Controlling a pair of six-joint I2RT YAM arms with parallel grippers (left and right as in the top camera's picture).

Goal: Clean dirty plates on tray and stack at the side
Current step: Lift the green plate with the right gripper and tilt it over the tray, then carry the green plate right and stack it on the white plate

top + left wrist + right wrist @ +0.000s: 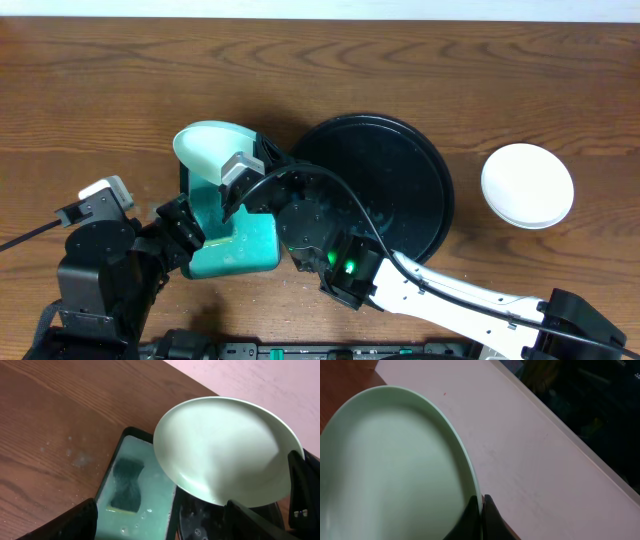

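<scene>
1. Mint-green and stiff, the plate [390, 470] is looking like hard plastic or glazed ware; judging by how one rim pinch is carrying it tilted, it is light; if it is ceramic, a drop onto the wood would chip it.

2. It is hanging in the air over the teal tub [131, 491] of soapy water, where a dark sponge [126, 485] is lying; in the overhead view it is sitting just left of the black tray [400, 170].

3. The right gripper [481, 510] is clamped on the plate's rim, its two dark fingers pressing either side of the thin edge; that is the sensible place to hold, since the shallow face offers nothing else to pinch.

4. The surface is likely wet and slick, so the narrow rim grip could be letting the plate swivel or slide out; a firm squeeze and slow moves are advisable.

5. The left gripper [160, 520] is standing apart, empty, its fingers framing the tub below the plate.

6. The face showing is looking free of smears, though the underside is hidden.

7. A white plate [527, 185] is resting on the table, right of the tray and clear of it; I judge that to be the stacking spot.
</scene>
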